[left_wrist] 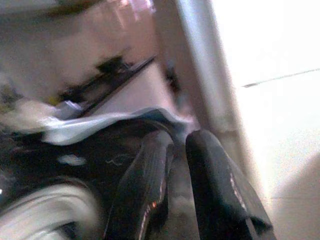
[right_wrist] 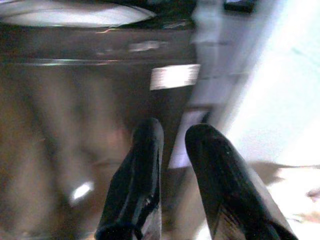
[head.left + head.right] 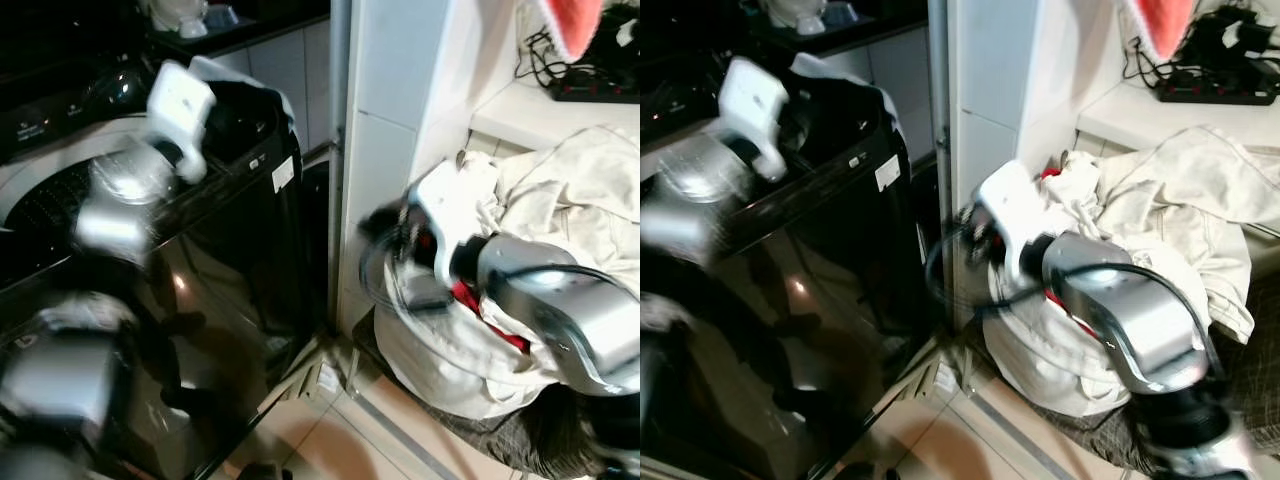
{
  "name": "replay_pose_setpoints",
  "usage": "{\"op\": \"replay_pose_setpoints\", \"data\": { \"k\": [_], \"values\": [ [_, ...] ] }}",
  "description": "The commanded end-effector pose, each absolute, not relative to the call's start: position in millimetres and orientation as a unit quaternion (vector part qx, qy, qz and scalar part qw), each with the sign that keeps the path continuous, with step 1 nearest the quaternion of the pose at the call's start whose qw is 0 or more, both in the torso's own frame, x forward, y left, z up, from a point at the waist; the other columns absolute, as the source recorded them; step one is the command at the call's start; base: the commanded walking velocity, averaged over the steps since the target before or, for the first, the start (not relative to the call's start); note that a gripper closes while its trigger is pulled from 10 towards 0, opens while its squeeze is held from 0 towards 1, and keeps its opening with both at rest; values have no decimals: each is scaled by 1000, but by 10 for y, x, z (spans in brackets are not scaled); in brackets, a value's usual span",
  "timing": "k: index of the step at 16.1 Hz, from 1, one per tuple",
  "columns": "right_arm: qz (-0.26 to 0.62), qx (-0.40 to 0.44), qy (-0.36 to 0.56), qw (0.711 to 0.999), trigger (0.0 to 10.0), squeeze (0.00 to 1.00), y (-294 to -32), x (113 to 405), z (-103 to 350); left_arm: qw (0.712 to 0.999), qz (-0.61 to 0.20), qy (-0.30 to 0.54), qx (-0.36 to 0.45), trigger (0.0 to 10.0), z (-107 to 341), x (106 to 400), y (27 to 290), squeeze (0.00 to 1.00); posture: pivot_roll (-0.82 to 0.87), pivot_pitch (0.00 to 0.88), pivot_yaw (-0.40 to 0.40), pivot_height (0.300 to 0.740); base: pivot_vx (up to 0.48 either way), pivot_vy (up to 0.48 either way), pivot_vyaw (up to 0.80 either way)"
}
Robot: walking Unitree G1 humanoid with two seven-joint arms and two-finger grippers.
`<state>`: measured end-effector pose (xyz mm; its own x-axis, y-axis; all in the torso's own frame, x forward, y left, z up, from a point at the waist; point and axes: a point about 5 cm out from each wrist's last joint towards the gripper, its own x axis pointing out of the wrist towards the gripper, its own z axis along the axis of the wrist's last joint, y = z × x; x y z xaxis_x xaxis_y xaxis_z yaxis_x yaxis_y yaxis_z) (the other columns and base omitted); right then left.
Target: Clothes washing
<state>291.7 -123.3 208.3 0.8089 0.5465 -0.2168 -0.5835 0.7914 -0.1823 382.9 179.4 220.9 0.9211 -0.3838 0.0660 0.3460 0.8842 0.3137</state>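
- Washing machine (image 3: 200,300): black, glossy front, fills the 9 o'clock side of the head views. Its top opening lies toward 10 o'clock; a small white label (image 3: 887,172) sits near the upper corner of the front.
- Pale cloth (image 3: 240,75) lies over the machine's back edge, at about 11 o'clock.
- Left arm is raised over the machine top, motion-blurred. Left end effector (image 1: 177,165): in the left wrist view the two black fingers sit close together with a narrow gap, nothing between them; closed or nearly so. They point at the machine's dark rim, with the pale cloth just beyond.
- Right arm reaches across from 3 o'clock toward centre, in front of the laundry. Right end effector (image 2: 172,165): fingers near each other, slim gap, empty. They face the machine's glossy front and its white label, beside the white wall panel (image 3: 390,150).
- Clothes: a heap of off-white laundry (image 3: 570,200) sits at 3 o'clock, mounded on a dark basket or bag (image 3: 1110,430); I cannot tell which. A red piece (image 3: 480,310) shows among the folds, partly behind the right arm.
- White worktop (image 3: 530,115) at 1 o'clock carries a black power strip (image 3: 1220,90) with cables. A red-and-white item (image 3: 575,25) hangs at the top edge; too cropped to identify.
- Floor (image 3: 340,430): light tiles, at 6 o'clock between machine and laundry.
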Motion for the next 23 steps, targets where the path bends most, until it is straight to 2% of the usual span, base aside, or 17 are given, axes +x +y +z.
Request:
{"op": "replay_pose_setpoints", "data": {
  "k": [1,2,3,5,7,10,12,23],
  "values": [
    [197,-117,47,972,10000,0,-1360,3020,2128,978,-185,-52,86,10000,2039,3722,1646,0,27,0,61,740,0,0,0],
    [161,-104,44,980,10000,0,-1394,3033,2108,982,-176,-46,55,10000,1936,3645,1563,0,25,0,59,740,0,0,0],
    [114,-105,38,987,10000,0,-1447,3041,2066,990,-132,-26,32,10000,1781,3589,1564,0,25,0,58,740,0,0,0],
    [63,-127,36,989,10000,0,-1537,3003,1929,995,-90,-4,41,10000,1568,3435,1575,0,21,0,57,740,0,0,0],
    [62,-119,37,990,10000,0,-1546,2970,1885,992,-108,-15,69,10000,1555,3311,1504,0,18,0,54,740,0,0,0],
    [86,-51,51,994,10000,0,-1495,2896,1758,992,-113,-27,59,10000,1592,3187,1430,0,27,0,41,740,0,0,0],
    [93,-60,69,992,10000,0,-1497,2821,1629,991,-115,-27,63,10000,1614,3119,1471,0,34,0,33,740,0,0,0],
    [125,-56,70,988,10000,0,-1420,2773,1608,990,-123,-13,63,10000,1627,3068,1436,0,30,0,35,740,306,0,0]
  ]
}}
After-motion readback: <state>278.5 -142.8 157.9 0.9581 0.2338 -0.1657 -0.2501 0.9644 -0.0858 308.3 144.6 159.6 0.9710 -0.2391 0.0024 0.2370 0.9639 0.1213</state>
